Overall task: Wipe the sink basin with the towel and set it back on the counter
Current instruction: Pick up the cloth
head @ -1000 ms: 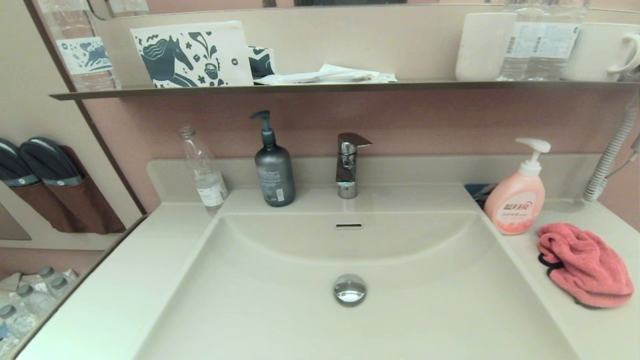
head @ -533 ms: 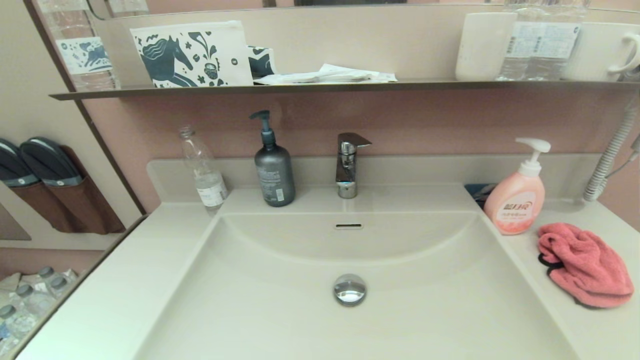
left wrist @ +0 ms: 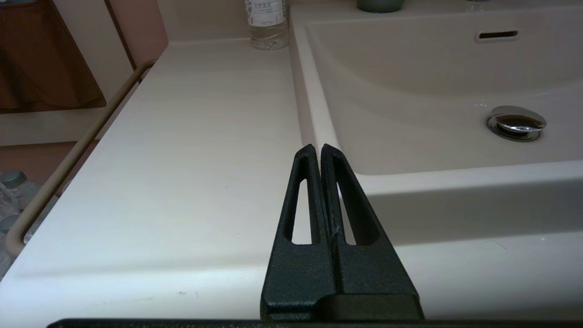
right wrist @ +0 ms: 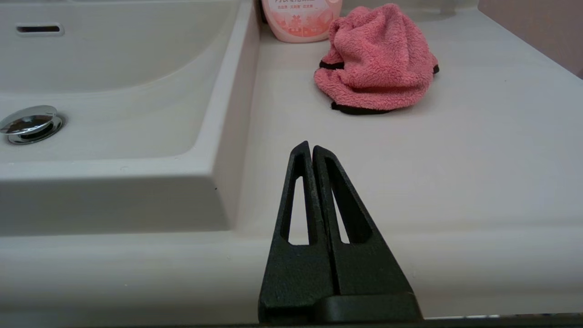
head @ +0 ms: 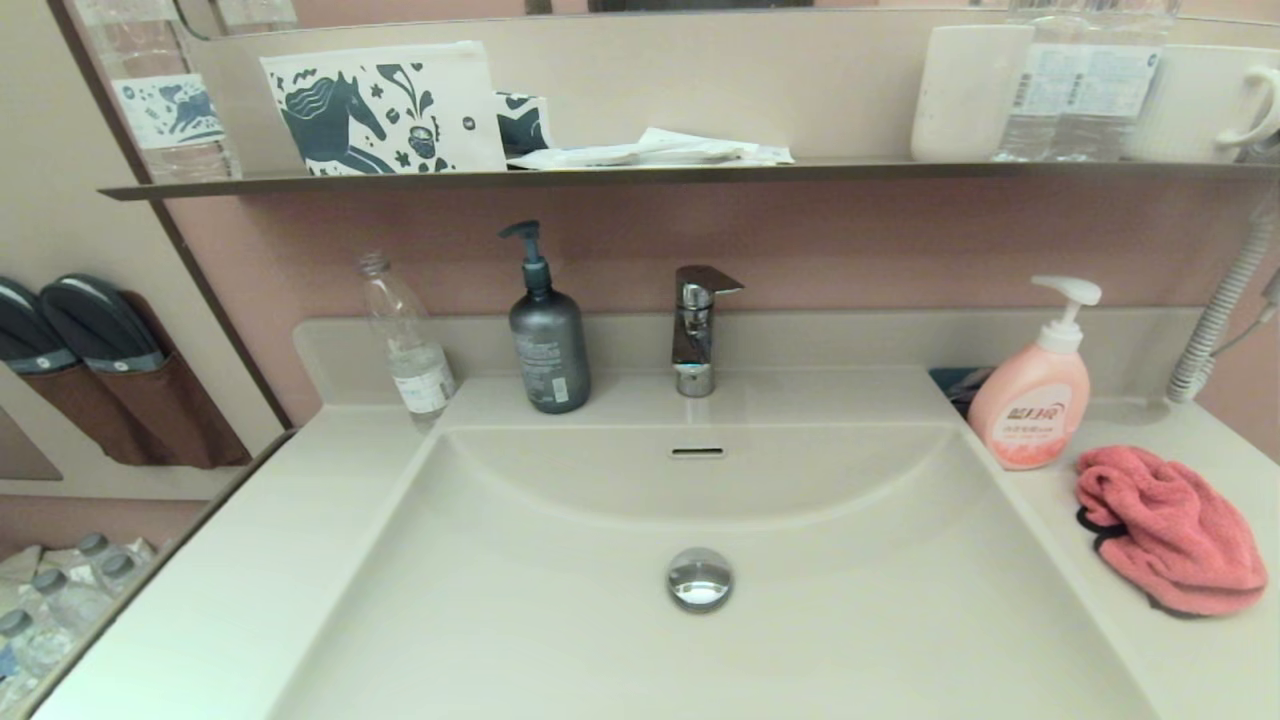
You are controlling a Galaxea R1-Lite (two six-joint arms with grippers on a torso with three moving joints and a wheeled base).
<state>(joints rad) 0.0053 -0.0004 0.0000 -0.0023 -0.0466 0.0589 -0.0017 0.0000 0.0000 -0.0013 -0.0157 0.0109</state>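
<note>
Two grippers sit low at the near edge of the counter (head: 250,560), neither visible from the head camera. The right gripper (right wrist: 311,148) has its fingers pressed together, tips touching, holding nothing. The left gripper (left wrist: 317,149) is closed in the same way and also empty; it points along the counter beside the left rim of the sink basin (head: 700,650).

Location of the towel (right wrist: 375,57): it lies bunched on the counter ahead of the right gripper and slightly to its outer side, well clear of the fingertips. A pink soap bottle (right wrist: 300,18) stands just beyond it, close enough that the two may touch. The basin rim runs along the inner side of the right gripper, with the drain plug (right wrist: 29,123) lower down inside the bowl.

Handling properties, judged from appearance:
- Light, soft terry pile; it should compress readily under the fingers.
- No stiffness; lifted, it will likely hang and unfold.
- Not fragile; grip force is not critical.
- Smooth counter beneath; a sideways push may slide the cloth instead of catching it.

Recommended hold: the raised hump of folds at the middle, taken from above with the fingers spread first. A pinch at the thin black-edged hem risks lifting one layer only. Approach from the near side keeps the fingers away from the soap bottle.
</note>
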